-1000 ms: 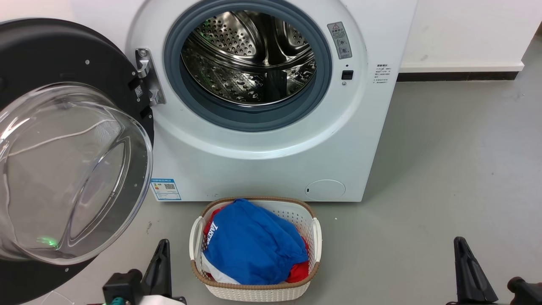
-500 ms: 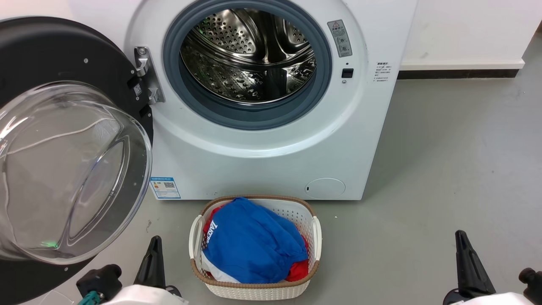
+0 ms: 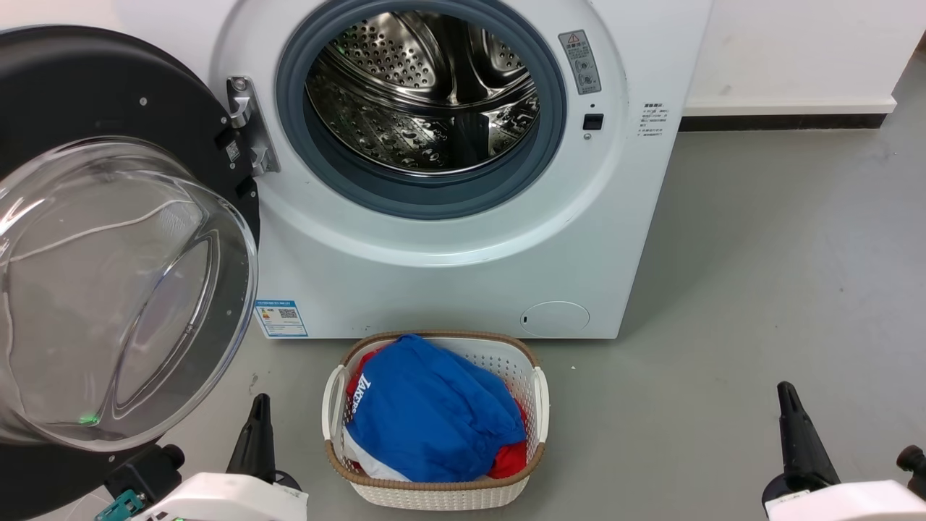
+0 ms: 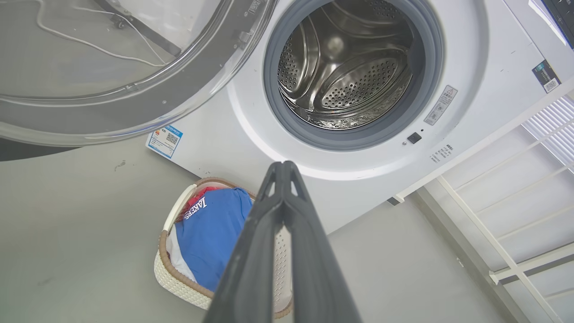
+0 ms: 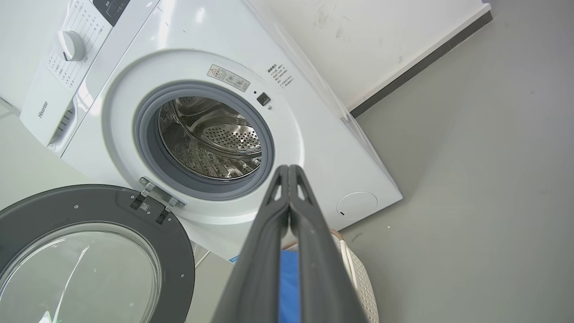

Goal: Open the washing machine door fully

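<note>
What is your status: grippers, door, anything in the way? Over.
Left gripper shut, empty. Right gripper shut, empty. Washing machine door wide open, untouched. Laundry basket on floor, clear of door.

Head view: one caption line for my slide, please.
Washing machine door open; laundry basket before the washing machine; left gripper, right gripper empty.

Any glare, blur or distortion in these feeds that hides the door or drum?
Head view: even light, sharp; streaky reflections on the door glass, bright glints in the drum, nothing hidden. Left wrist view: tilted, left pincer covers the lower middle. Right wrist view: tilted, right pincer covers part of the basket.
</note>
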